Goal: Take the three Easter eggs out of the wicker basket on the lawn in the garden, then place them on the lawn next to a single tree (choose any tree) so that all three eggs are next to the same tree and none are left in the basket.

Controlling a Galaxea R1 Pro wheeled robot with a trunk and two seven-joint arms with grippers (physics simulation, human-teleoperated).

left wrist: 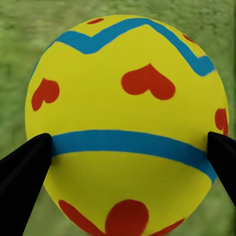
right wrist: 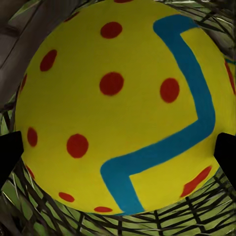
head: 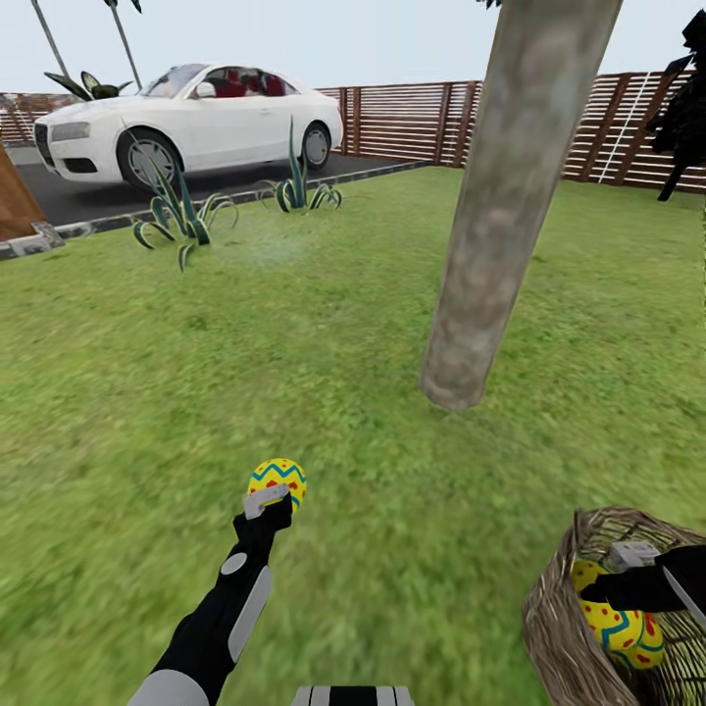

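Yellow and glossy, the heart-painted egg [left wrist: 125, 128] looks hard, light and slippery, best pinched across its belly, as the left gripper [head: 270, 502] clamps it above the lawn [head: 324, 324], near the tree [head: 490, 255]; long axis seemingly upright. The right gripper [head: 628, 569], inside the wicker basket [head: 564, 628], flanks a dotted egg [right wrist: 123, 108]; whether it grips I cannot tell.

Wicker basket [head: 564, 628] cut off at the corner; tree [head: 510, 206] crown cropped
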